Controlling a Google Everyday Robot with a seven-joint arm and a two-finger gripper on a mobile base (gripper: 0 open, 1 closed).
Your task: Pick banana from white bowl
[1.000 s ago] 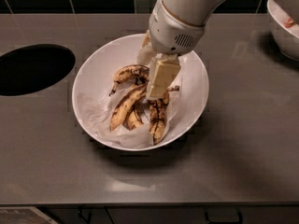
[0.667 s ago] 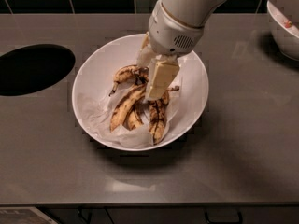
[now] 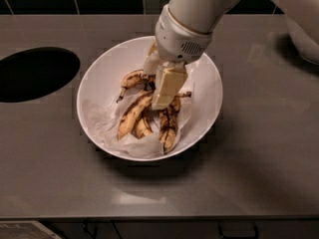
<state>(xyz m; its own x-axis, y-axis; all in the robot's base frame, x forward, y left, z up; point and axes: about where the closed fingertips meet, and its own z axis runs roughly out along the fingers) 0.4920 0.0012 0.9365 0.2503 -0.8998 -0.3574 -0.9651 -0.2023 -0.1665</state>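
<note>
The white bowl (image 3: 204, 78), wide and lined with crumpled white paper, sits in the middle of the grey counter. Several overripe bananas lie in it. The banana (image 3: 135, 77), yellow-tan with brown marks and a thin dark stem pointing down-left, lies across the upper part of the pile. My gripper (image 3: 158, 76) is lowered into the bowl over this banana's right part. One cream finger (image 3: 167, 86) stands in front of it and the other behind, with a gap between them. The banana's right part is hidden by the finger. Other brown-marked bananas (image 3: 168, 126) lie below.
A dark round hole (image 3: 35, 73) is cut in the counter at the left. Another white bowl (image 3: 305, 39) stands at the far right edge. A dark tiled wall runs along the back. The counter's front edge is near the bottom.
My gripper has shifted slightly to the left over the bananas. The bowl and the bananas have not moved.
</note>
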